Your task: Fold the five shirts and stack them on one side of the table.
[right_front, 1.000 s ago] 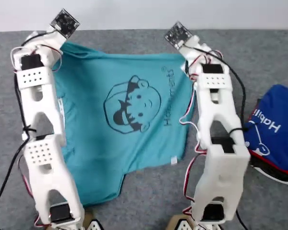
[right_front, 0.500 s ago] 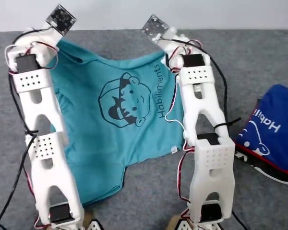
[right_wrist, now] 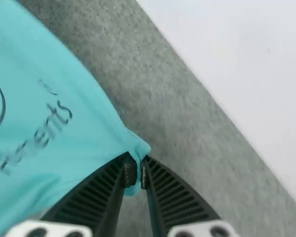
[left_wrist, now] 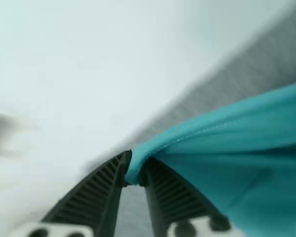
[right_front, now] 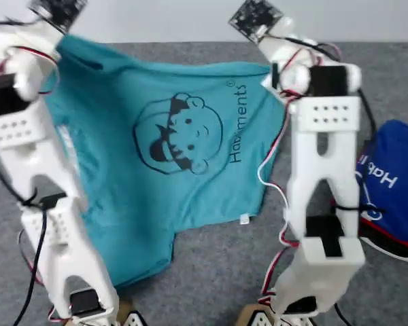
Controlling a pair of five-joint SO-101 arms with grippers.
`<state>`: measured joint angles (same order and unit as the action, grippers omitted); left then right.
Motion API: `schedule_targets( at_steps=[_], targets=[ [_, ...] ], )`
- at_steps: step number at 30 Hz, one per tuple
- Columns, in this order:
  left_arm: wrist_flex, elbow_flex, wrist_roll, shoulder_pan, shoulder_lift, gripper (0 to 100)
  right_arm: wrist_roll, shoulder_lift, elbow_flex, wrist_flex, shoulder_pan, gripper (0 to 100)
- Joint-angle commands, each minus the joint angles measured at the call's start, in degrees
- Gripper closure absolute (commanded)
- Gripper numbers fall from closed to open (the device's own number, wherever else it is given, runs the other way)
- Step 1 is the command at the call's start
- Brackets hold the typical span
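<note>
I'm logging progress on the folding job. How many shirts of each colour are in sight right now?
Teal shirt: 1
Blue shirt: 1
Total: 2. The layers under the blue one are too hidden to count.

Left pincer (left_wrist: 133, 174) clamped on teal shirt (left_wrist: 237, 163) edge above grey table (left_wrist: 266, 64).

Obstructions: teal shirt (right_front: 170, 170) covers left and centre; blue shirt (right_front: 398, 146) occupies the right edge. Passable: bare table (right_front: 217, 272), near centre and far right.
</note>
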<state>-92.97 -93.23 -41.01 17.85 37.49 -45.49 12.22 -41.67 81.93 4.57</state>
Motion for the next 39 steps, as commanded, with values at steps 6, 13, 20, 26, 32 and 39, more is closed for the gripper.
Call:
schedule_targets(
  at_steps=[6, 13, 20, 26, 32, 39],
  targets=[
    [1.7, -2.6, 0.6, -1.5, -22.6, 100, -0.1, -16.9, -3.2, 9.1, -6.9, 99.0],
    [5.9, -2.6, -1.4, -0.2, -32.3, 100, -0.4, -30.1, -3.2, 14.2, -10.4, 99.0],
    [5.5, -2.6, -8.8, 0.2, -40.8, 100, -0.6, -42.4, -3.0, 20.6, -12.4, 99.0],
    [4.7, -2.5, -13.0, 0.2, -44.3, 100, -5.9, -50.2, 1.8, 20.8, -15.1, 99.0],
    [-7.1, 2.2, -17.1, 0.1, -38.8, 100, -6.2, -49.9, 18.8, 18.0, -14.0, 99.0],
    [-6.9, 21.8, -17.1, -0.5, -24.7, 100, -6.4, -41.7, 53.5, -1.4, -7.0, 99.0]
  ],
)
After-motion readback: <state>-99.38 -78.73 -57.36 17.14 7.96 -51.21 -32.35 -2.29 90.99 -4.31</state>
